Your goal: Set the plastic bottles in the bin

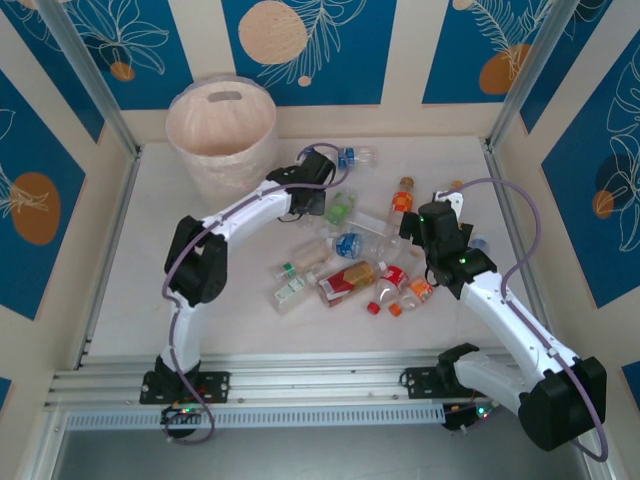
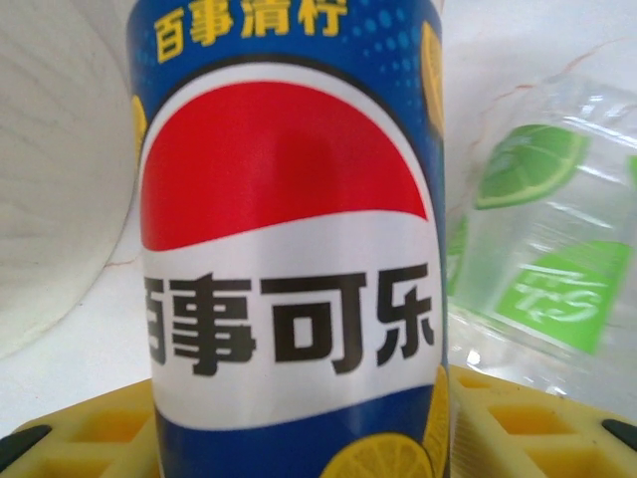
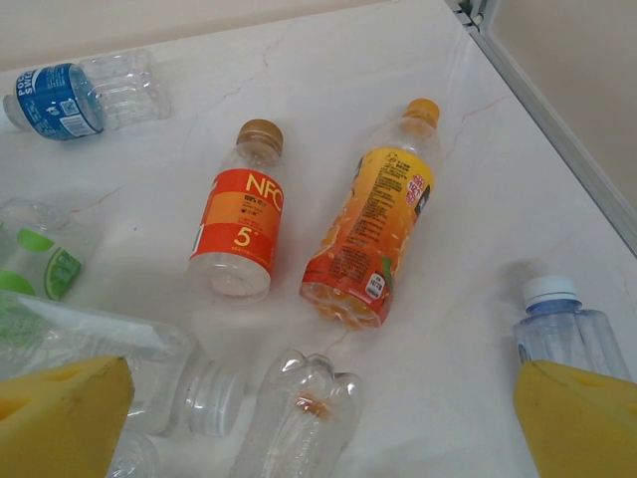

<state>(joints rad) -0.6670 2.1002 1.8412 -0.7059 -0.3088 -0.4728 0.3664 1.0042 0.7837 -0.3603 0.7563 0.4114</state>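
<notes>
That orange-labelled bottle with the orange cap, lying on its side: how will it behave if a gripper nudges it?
The orange-labelled bottle shows no liquid in its clear neck, so it is probably light. Round and lying on the smooth table, it will likely roll if pushed sideways. Its thin plastic may dent when squeezed.

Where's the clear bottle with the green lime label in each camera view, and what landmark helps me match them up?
Top external: lime-label bottle mid-table, nearer than the blue-label bottle.
Left wrist: right side, beside the Pepsi bottle gripped between yellow pads.
Right wrist: left edge, partly cut off.
Shared landmark: the blue-label bottle, far side in top external, upper left in right wrist.
</notes>
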